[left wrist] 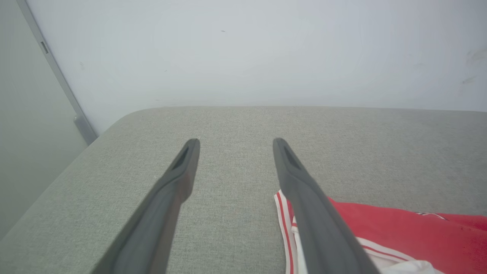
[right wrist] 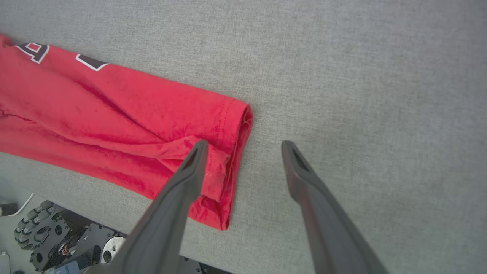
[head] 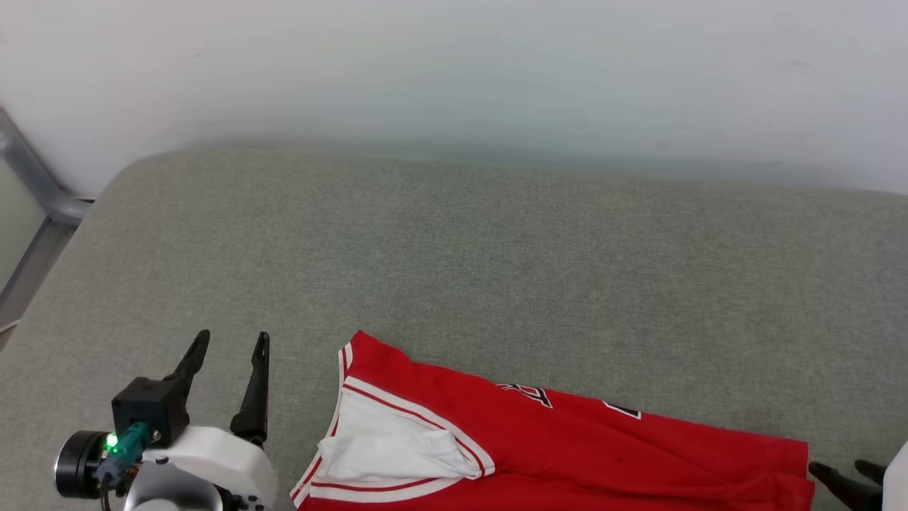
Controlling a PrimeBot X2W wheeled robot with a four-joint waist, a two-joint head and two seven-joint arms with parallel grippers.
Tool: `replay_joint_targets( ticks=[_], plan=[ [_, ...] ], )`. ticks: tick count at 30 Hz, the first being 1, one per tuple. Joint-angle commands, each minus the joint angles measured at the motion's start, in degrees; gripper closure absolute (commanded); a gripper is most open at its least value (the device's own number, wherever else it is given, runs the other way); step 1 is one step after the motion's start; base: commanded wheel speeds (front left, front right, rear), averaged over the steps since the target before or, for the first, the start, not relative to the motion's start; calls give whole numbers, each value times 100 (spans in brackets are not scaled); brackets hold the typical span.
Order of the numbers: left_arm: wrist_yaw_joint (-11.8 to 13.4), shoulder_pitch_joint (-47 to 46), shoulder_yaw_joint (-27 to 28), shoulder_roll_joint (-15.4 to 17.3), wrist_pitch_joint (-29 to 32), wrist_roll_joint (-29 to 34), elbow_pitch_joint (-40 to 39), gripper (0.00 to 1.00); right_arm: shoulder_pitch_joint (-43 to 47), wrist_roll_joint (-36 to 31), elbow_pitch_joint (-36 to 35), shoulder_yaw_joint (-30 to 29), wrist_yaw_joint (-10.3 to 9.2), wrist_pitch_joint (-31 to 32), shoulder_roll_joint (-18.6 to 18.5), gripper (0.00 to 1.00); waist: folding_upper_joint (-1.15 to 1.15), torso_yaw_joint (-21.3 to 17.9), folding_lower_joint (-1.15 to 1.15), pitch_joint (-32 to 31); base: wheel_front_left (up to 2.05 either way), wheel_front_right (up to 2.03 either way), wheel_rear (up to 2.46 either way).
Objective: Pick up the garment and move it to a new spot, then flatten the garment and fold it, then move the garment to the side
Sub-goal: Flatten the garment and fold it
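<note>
- Tool state: the left tool (head: 233, 337) is released, its 2 dark fingers spread apart with nothing between them but grey cloth of the bench.
- In the left wrist view the left tool (left wrist: 236, 142) points toward the far wall (left wrist: 266, 57), and its right finger passes in front of the striped edge of the garment (left wrist: 399, 232). I cannot tell if it touches the cloth.
- A green lamp (head: 111, 441) is lit on the wrist of this arm.
- The right tool (right wrist: 245, 144) is also released, with both fingers wide apart. In its own wrist view 1 finger lies over the wrinkled corner by the hem (right wrist: 237, 152) and the other finger is over bare bench. Contact with the cloth is not clear.
- In the head view the right tool (head: 840, 468) shows at the lower right corner, just beside the end of the garment.
- The garment (head: 567, 440) lies on the near part of the bench (head: 496, 248), between the 2 tools, stretched in a long band from left to right. It is red, and the cloth has some long wrinkles (right wrist: 114, 114).
- A white part (head: 397, 440) with red and white stripes is at the end near the left tool.
- Black and white lettering (head: 528, 392) is partly seen along the far edge.
- The far part of the bench is bare up to the pale wall (head: 454, 71). A grey metal bar (head: 35, 184) stands at the left corner.
- Below the near edge of the bench, the right wrist view shows the robot base (right wrist: 49, 232) with small wheels.
</note>
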Motion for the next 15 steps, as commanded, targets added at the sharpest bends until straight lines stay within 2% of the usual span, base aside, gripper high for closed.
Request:
replay_joint_targets(
  ticks=[1,5,9,11,15],
  plan=[
    [34,244,256,-154,-25,267,-65,0,-78,42,85,-14,-5,81,78,0,0,60,0,49,0,0,0],
    [36,658,920,-592,-26,932,-207,0,-162,49,310,45,-5,220,202,0,0,165,0,148,0,0,0],
    [-60,902,1299,-940,-26,1431,-274,0,-241,55,460,103,-5,228,298,0,0,253,0,239,0,0,0],
    [-170,1081,1646,-1270,-26,1918,-313,0,-276,46,623,216,-5,231,376,0,0,329,0,321,0,0,0],
    [-415,1314,2042,-1692,-21,2571,-402,0,-297,37,865,445,-5,226,452,0,0,404,0,402,0,0,0]
  ],
)
